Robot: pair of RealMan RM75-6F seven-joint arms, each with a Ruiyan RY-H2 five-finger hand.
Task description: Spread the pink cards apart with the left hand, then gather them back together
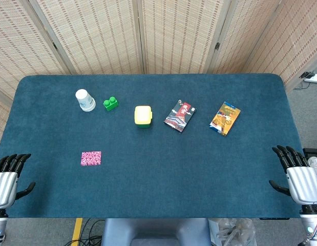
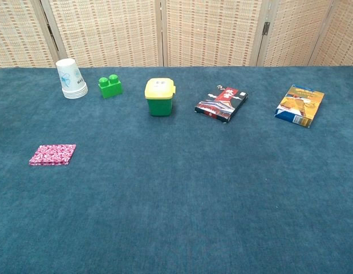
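Observation:
The pink cards (image 1: pixel 91 158) lie in one neat stack on the blue table, left of centre and toward the front; the chest view shows the same pink cards (image 2: pixel 52 154) at its left. My left hand (image 1: pixel 7 177) hangs above the table's front left corner, fingers apart and empty, well to the left of the stack. Above the front right corner my right hand (image 1: pixel 299 177) hangs with its fingers spread, holding nothing. Neither hand appears in the chest view.
Along the back stand a stack of white cups (image 1: pixel 84 100), a green brick (image 1: pixel 110 103), a green pot with a yellow lid (image 1: pixel 143 116), a dark red packet (image 1: pixel 180 116) and an orange-blue packet (image 1: pixel 225 118). Blue cloth covers the table (image 1: pixel 158 174).

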